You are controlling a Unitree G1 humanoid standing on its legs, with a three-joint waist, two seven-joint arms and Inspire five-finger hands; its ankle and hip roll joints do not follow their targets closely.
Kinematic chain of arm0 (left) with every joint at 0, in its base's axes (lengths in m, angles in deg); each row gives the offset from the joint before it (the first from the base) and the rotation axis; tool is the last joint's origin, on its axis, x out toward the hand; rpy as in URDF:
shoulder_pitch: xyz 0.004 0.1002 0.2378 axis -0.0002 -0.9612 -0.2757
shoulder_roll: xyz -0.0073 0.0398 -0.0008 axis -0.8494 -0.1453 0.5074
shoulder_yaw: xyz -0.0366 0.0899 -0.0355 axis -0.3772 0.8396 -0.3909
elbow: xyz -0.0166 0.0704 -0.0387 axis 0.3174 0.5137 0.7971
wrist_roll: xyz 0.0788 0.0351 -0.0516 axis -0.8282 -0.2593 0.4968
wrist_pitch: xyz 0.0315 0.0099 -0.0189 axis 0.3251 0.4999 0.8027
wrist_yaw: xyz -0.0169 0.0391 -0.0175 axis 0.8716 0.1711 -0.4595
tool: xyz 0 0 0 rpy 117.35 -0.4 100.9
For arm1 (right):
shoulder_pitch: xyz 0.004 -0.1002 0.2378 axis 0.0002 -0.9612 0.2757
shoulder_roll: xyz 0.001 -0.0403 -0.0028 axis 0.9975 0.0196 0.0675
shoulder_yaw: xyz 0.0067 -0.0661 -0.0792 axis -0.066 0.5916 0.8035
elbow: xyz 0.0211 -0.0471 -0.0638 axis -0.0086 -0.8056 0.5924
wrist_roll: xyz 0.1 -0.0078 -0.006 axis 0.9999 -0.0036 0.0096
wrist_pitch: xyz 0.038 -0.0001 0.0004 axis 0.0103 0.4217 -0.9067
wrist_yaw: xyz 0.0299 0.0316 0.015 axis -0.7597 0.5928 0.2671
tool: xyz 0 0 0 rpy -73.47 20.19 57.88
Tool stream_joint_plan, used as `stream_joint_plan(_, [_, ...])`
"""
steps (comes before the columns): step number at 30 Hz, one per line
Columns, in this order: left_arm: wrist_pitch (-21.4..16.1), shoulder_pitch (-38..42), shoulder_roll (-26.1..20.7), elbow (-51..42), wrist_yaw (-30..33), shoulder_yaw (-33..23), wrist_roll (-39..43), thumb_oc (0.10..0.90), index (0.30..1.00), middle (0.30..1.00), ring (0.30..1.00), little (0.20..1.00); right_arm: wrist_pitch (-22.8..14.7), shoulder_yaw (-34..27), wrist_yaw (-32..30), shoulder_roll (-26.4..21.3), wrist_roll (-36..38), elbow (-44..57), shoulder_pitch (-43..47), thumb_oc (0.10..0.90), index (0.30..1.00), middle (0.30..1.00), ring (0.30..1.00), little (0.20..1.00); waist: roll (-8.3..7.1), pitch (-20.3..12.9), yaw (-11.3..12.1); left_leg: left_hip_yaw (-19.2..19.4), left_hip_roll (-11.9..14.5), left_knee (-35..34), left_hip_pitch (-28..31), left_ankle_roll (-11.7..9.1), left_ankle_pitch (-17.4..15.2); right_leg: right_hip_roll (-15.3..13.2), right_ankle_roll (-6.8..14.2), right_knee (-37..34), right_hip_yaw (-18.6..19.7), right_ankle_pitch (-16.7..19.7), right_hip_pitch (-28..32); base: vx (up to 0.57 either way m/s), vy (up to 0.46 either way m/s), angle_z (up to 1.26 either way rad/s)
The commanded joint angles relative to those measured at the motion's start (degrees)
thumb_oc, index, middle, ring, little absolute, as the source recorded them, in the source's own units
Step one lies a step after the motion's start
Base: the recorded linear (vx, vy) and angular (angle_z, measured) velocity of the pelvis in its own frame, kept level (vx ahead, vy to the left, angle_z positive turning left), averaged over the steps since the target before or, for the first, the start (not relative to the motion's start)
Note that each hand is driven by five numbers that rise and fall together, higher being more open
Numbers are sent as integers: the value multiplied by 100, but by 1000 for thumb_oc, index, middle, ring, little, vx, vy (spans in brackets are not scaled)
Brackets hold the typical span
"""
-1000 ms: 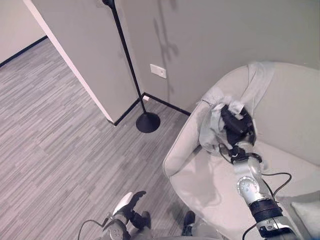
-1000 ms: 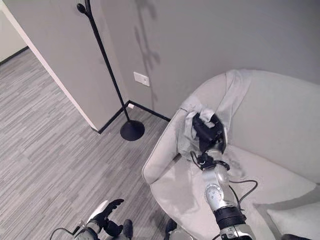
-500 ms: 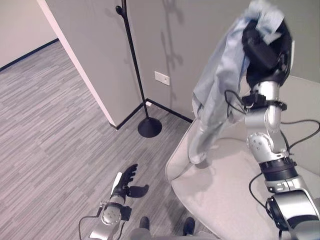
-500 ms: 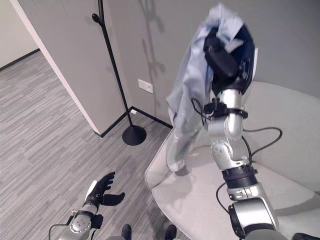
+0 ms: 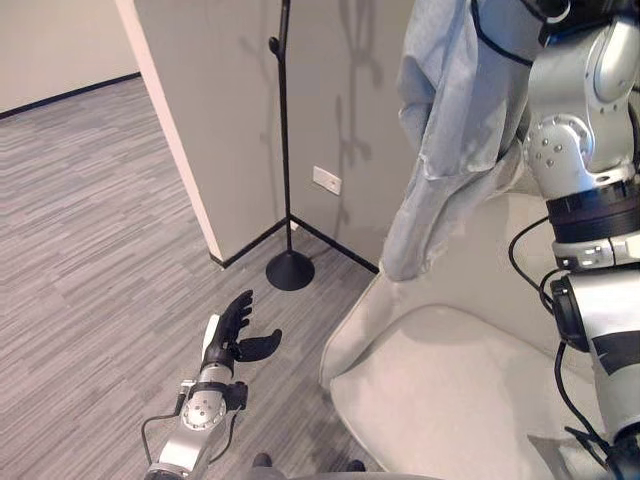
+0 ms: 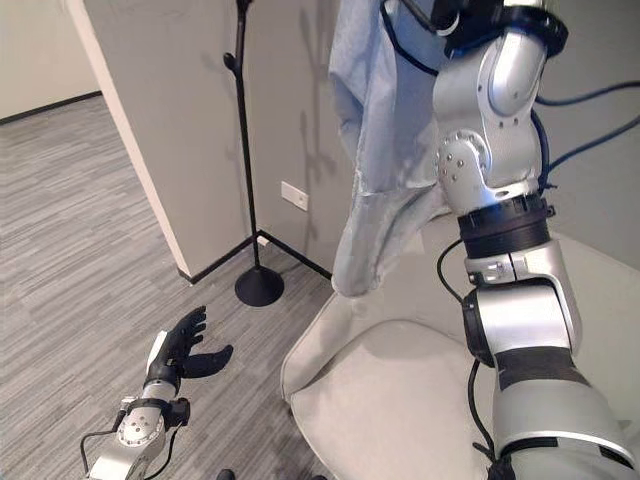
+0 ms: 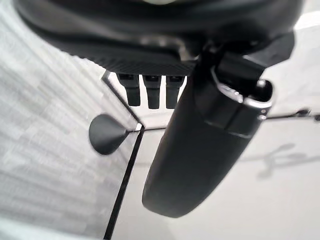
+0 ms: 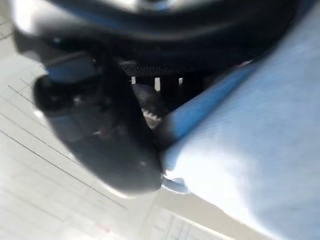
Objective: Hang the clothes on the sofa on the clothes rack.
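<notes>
The garment (image 5: 450, 130) is up in the air now, a pale blue-grey piece of clothing hanging in long loose folds down the upper right of the frame, its lower hem dangling just above the sofa (image 5: 440, 390) edge and clear of the cushion. In the right wrist view the right hand (image 8: 105, 130) has its thumb and fingers curled tight round a bunch of that blue cloth (image 8: 250, 150), so the grip is firm. The silver right arm (image 5: 585, 150) stands nearly upright along the right side of the frame, rising out of the top. The sofa, a pale rounded piece filling the lower right, has a pillow on its seat at the right, mostly hidden behind the arm. The clothes rack (image 5: 283, 150), a thin black pole on a round base (image 5: 290, 271), stands in the wall corner at upper centre, with a short hook near its top and no clothing on it. Low in the lower left, the left hand (image 5: 232, 335) hangs over the grey wood-pattern floor (image 5: 90, 250), fingers straight and spread, holding nothing. Half a second ago the cloth's hem was still brushing the sofa's edge and the right hand showed in frame; since then the arm has gone higher and the garment hangs free, while the whole view has tilted upward.
</notes>
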Motion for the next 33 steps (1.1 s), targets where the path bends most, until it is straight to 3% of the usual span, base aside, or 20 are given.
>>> stream_joint_plan(1, [-568,257,-723,-790,282,-290,-77,800,900,900,900,900,-452,107,-71,-229,135,-330,1144,400,300,300,300,300,-617,-562,183,-211,-171,-13,-135,75,-252,-489,553,46,253,-131,241,7,-10,7])
stream_joint_plan(9, [-794,376,-1033,-1228,643,-707,-282,800,900,900,900,900,-571,479,-116,-69,354,-983,1982,400,300,300,300,300,-770,-582,410,-376,-196,-13,-214,62,-242,-483,567,42,92,-153,264,8,-11,12])
stream_joint_plan(15, [-972,673,-1222,-1630,1212,-774,-1220,800,900,900,900,900,-726,417,90,381,326,-52,1257,400,300,300,300,300,-836,-517,441,-422,-201,-13,-206,72,-252,-472,547,37,75,-175,286,0,-8,4])
stream_joint_plan(19, [-1019,803,-1246,-1880,1282,-704,-1335,800,900,900,900,900,-703,524,301,634,383,354,942,400,300,300,300,300,-851,-474,426,-415,-199,-13,-202,71,-244,-476,533,41,83,-165,275,0,0,0])
stream_joint_plan(26, [-1080,841,-1162,-2768,630,-313,-670,800,900,900,900,900,-491,868,825,1204,610,1120,306,400,300,300,300,300,-830,-425,335,-329,-184,-13,-160,95,-251,-481,518,48,172,-130,249,-22,-7,-3])
stream_joint_plan(33, [-944,1019,-954,-2322,248,293,-206,800,900,900,900,900,-428,1068,1022,1531,817,1260,358,400,300,300,300,300,-846,-434,255,-277,-173,-13,-127,100,-257,-470,503,52,241,-108,237,-22,-4,-5])
